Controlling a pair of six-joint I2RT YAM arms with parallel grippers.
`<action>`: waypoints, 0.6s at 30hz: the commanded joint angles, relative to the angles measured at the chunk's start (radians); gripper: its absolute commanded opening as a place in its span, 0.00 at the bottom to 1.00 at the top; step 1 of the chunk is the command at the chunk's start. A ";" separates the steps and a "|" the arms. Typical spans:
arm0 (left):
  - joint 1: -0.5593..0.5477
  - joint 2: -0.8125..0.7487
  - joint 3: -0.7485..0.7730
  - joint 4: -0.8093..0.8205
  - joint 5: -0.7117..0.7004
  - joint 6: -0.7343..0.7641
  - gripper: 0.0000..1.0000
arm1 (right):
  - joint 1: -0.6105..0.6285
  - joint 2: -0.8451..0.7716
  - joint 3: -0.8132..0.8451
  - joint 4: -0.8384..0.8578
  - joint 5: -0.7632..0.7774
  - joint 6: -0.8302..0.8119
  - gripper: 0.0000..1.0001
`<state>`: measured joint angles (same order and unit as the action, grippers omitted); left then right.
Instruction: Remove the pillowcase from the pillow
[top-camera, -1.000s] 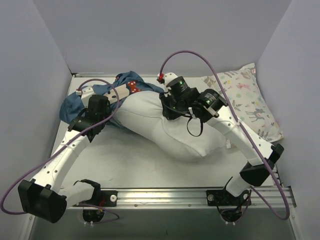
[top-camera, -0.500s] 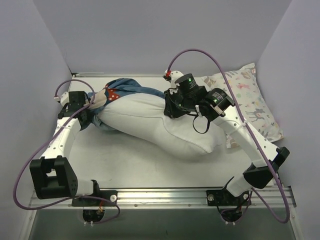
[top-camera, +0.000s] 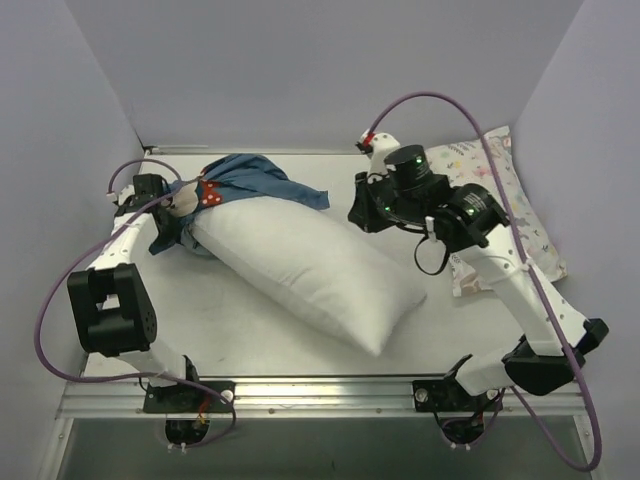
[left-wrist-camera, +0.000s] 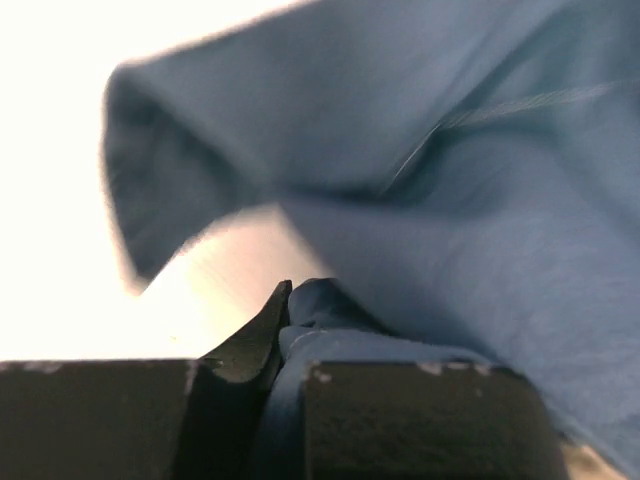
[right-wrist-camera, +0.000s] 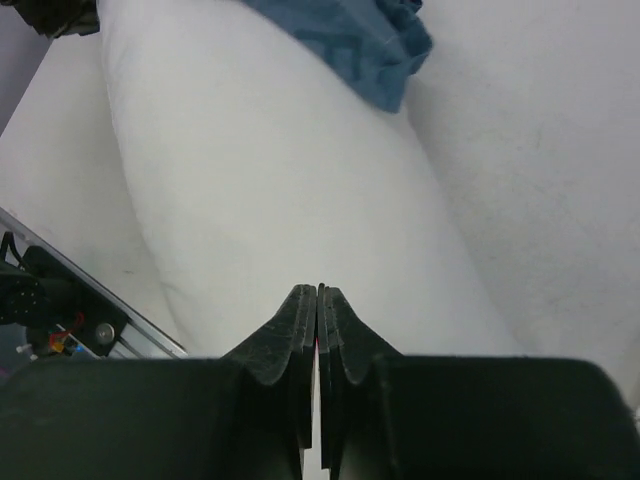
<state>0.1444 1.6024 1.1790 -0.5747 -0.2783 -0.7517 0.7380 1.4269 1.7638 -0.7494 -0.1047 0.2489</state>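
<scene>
Teal pillowcase (top-camera: 255, 180) lay bunched over the far-left end of the pillow (top-camera: 310, 270), pinched by the left gripper (left-wrist-camera: 284, 310). The long axis ran from there to near right, and the right gripper (right-wrist-camera: 318, 298) hovered closed, empty.

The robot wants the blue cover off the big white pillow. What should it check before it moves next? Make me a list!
1. Left claw pinching the pillowcase: ok, blue fabric sits between its fingers.
2. Right claw holding the pillow down: not ok, it is shut on nothing, above the pillow.
3. Pillowcase fully off: cannot tell, it is bunched at the pillow's far left end, hiding that end.
4. Printed pillow out of the pillowcase's way: ok, it lies at the right side.
</scene>
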 joint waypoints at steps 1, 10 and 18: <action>0.011 0.001 0.016 0.061 -0.117 0.002 0.00 | -0.023 -0.076 -0.023 -0.024 0.072 -0.033 0.00; -0.137 -0.200 -0.211 0.144 -0.127 -0.009 0.00 | 0.247 0.041 -0.059 0.056 0.307 -0.145 0.80; -0.181 -0.326 -0.294 0.164 -0.081 -0.001 0.00 | 0.563 0.222 -0.086 0.208 0.658 -0.120 1.00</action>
<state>-0.0284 1.3319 0.8944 -0.4702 -0.3775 -0.7513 1.2251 1.6066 1.6585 -0.6186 0.3302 0.1322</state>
